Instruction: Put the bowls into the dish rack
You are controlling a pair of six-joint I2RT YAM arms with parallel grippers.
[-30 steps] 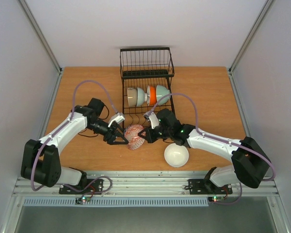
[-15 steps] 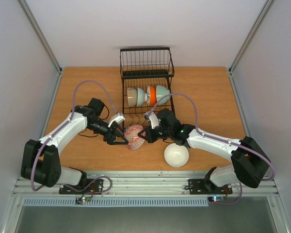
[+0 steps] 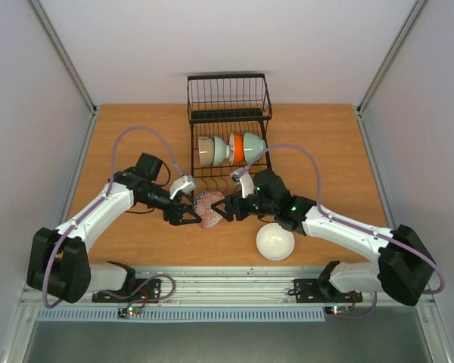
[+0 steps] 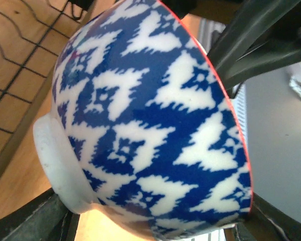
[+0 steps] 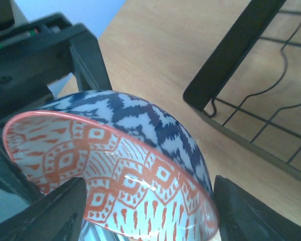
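- The patterned bowl is between the two grippers, just in front of the near end of the dish rack, on its side.
- The outside of this bowl is blue and white. The inside is orange-red and white, and it faces the right arm.
- The left gripper has hold of the bowl. Its jaws stand wide. In the left wrist view one finger is at the white foot of the bowl and the other is at the rim.
- The right gripper is opened wide. In the right wrist view its fingers stand apart on both sides of the rim, and they do not appear to press it.
- The bowl is held clear of the table under it.
- Four bowls stand on edge in a row on the flat part of the rack, each touching the next: a cream bowl on the left, then a light blue bowl and an orange bowl, a mint-green bowl on the right.
- A white bowl lies on the table near the front edge, just beside the right arm and apart from the rack.
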